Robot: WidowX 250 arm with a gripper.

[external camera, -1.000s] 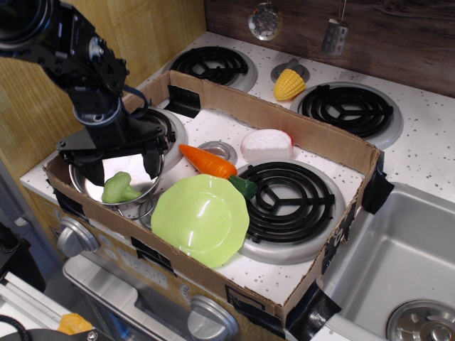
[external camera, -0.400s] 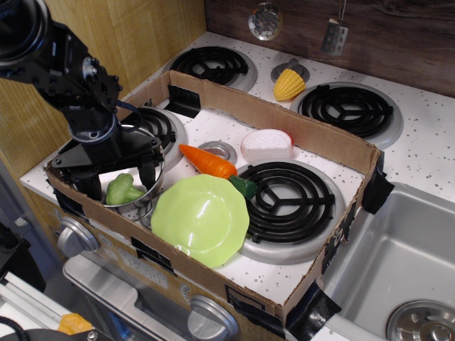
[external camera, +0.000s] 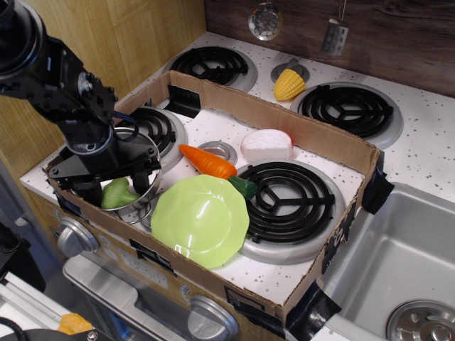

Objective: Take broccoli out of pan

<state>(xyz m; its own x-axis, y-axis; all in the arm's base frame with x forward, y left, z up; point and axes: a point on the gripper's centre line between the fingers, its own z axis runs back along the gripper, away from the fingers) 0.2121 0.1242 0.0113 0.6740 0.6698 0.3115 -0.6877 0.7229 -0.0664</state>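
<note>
Bright even overhead light, soft shadows under the arm (external camera: 64, 85), glare patch on lime-green plate (external camera: 201, 219), shiny reflections on the pan (external camera: 146, 186) rim, stovetop sharp, slight blur at the lower left corner.

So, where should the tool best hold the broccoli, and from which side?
Probably the lumpy head of the broccoli, coming straight down from above: it lies low inside the pan, whose straight walls block any side approach. The tool already sits over it.

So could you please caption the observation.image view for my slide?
Open gripper straddling the broccoli inside the pan, beside the plate.
</note>
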